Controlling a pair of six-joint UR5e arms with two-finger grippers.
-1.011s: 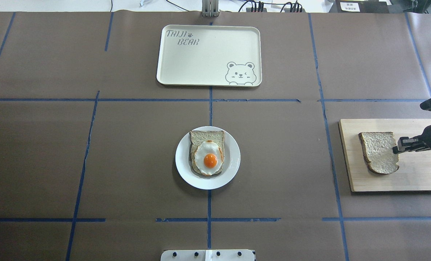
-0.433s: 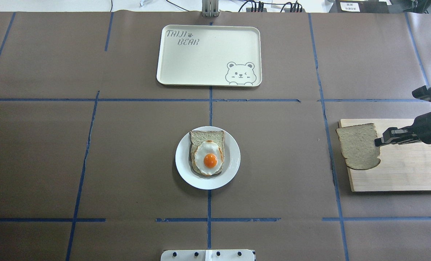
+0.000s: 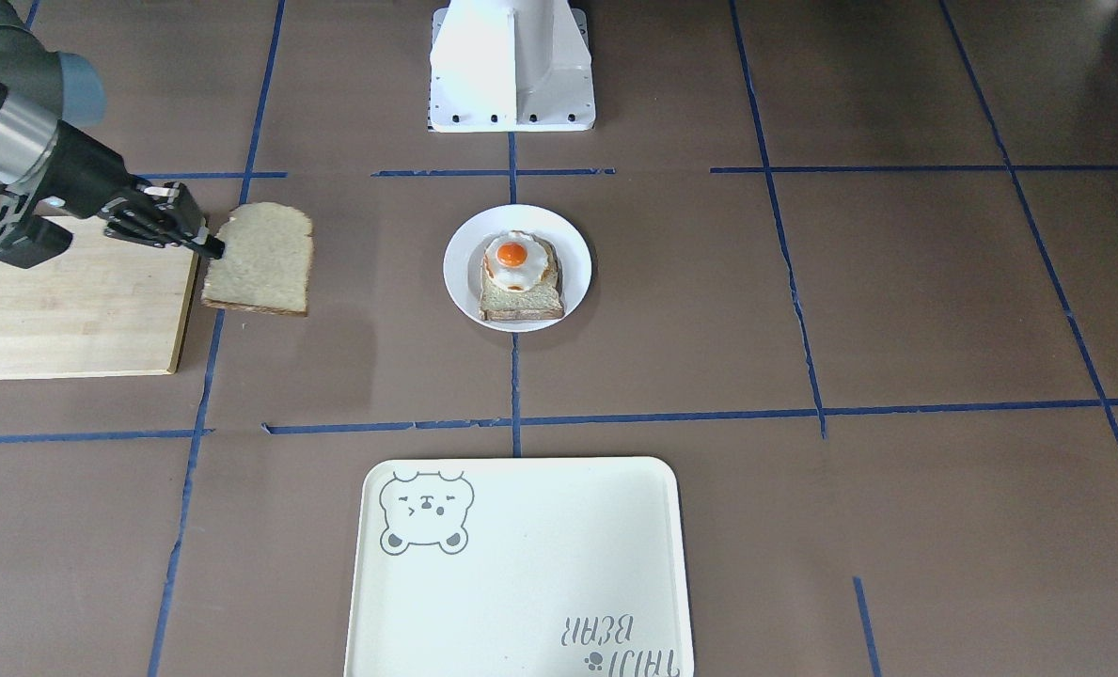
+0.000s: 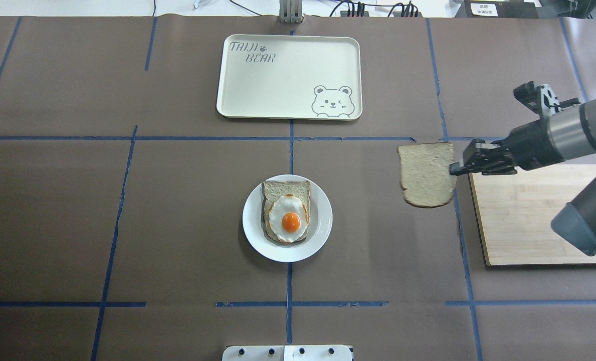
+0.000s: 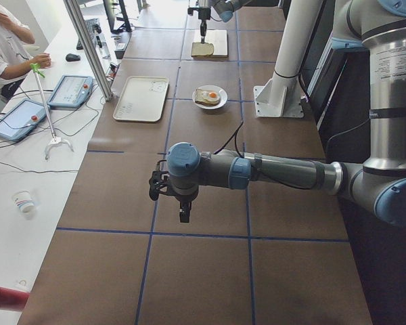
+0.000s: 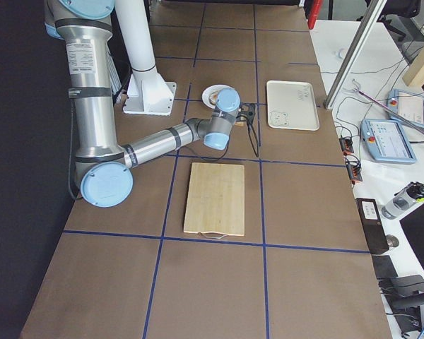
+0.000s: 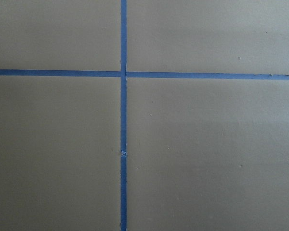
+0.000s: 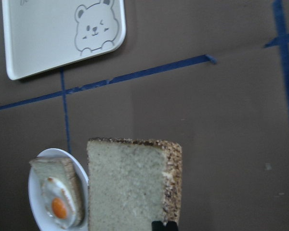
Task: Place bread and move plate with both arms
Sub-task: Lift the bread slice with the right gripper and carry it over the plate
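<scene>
The plain, pale tan, dark-crusted bread slice [image 4: 426, 174] hangs roughly flat above the brown table [image 4: 177, 225], right of centre in the overhead view. It is just past the left edge of the pale wooden board [image 4: 528, 225] and well apart from the small round white plate [image 4: 323, 235] at the middle. The black two-finger right gripper [image 4: 455, 169] is clamped on the slice's right edge. The plate already carries another slice topped with a fried egg [image 4: 288, 215]. I judge the carry is under way, with setting the bread down and the two-armed plate move, probably to the cream bear-printed tray [image 4: 287, 75] at top centre, not yet done. The silver-grey right arm [image 4: 563, 133] reaches in from the right edge, forearm near level. In the left-side view the left arm [image 5: 277, 172] stretches low over the table, its left gripper [image 5: 183, 215] pointing down; whether that one is parted or closed I cannot tell.
</scene>
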